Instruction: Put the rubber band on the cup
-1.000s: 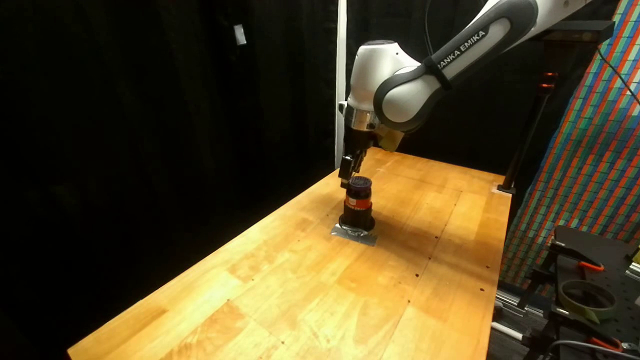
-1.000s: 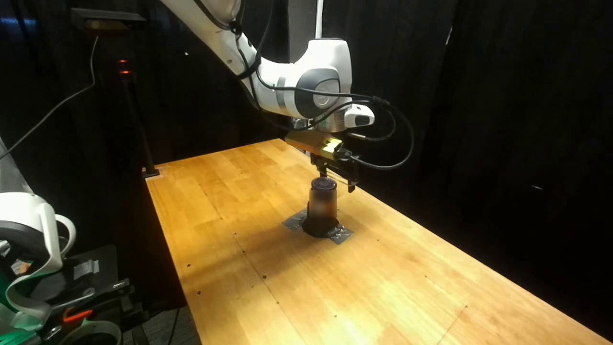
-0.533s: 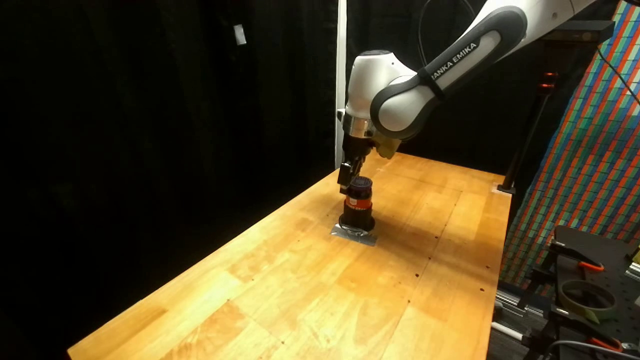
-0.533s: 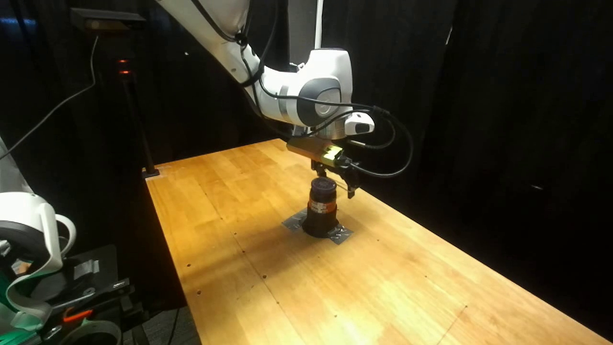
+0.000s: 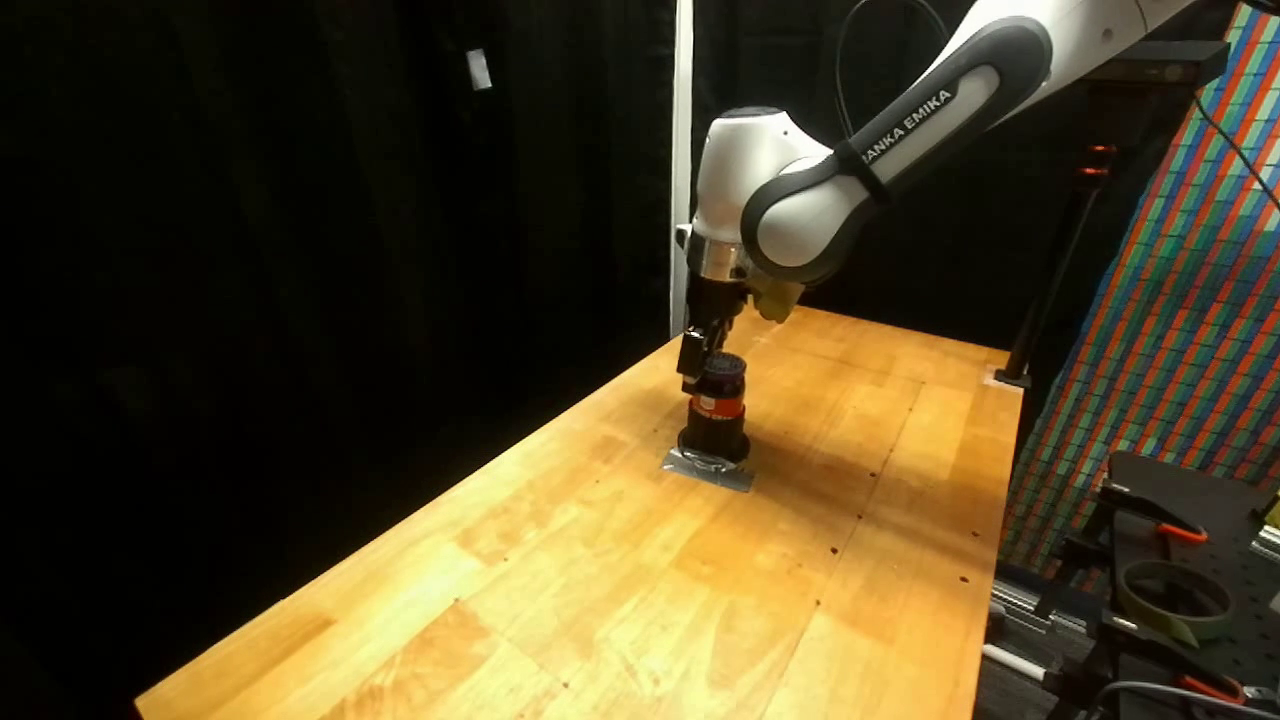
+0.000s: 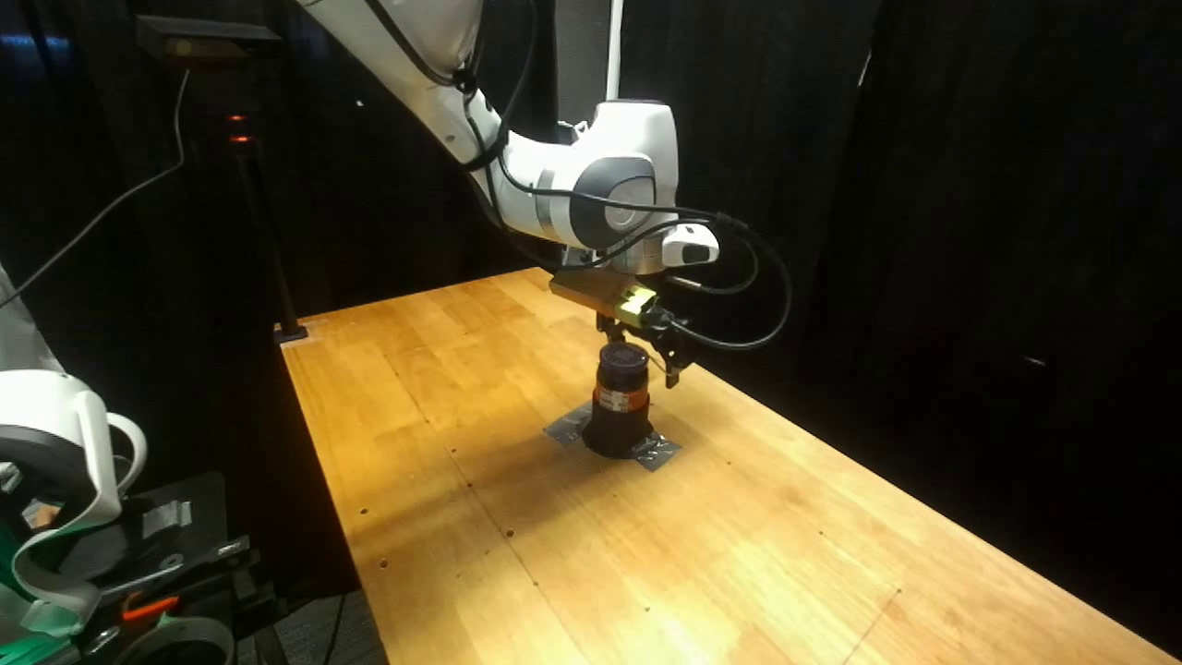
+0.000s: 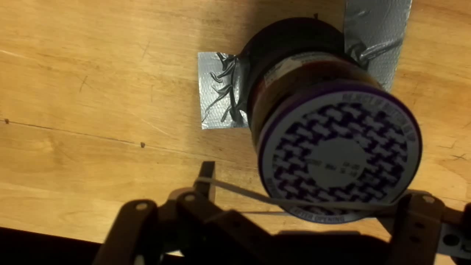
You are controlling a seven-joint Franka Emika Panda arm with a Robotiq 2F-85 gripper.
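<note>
In the wrist view, the left tape (image 7: pixel 217 106) fastens the dark base (image 7: pixel 294 35), likely against your push. Your gripper (image 7: pixel 301 198) is spread apart, the rubber band (image 7: pixel 235 189) taut across it, presumably to clear the cup (image 7: pixel 336 147). The cup stands upright at centre right, one strand crossing its near edge, contact unclear; the right tape (image 7: pixel 382 40) likewise secures the base.
</note>
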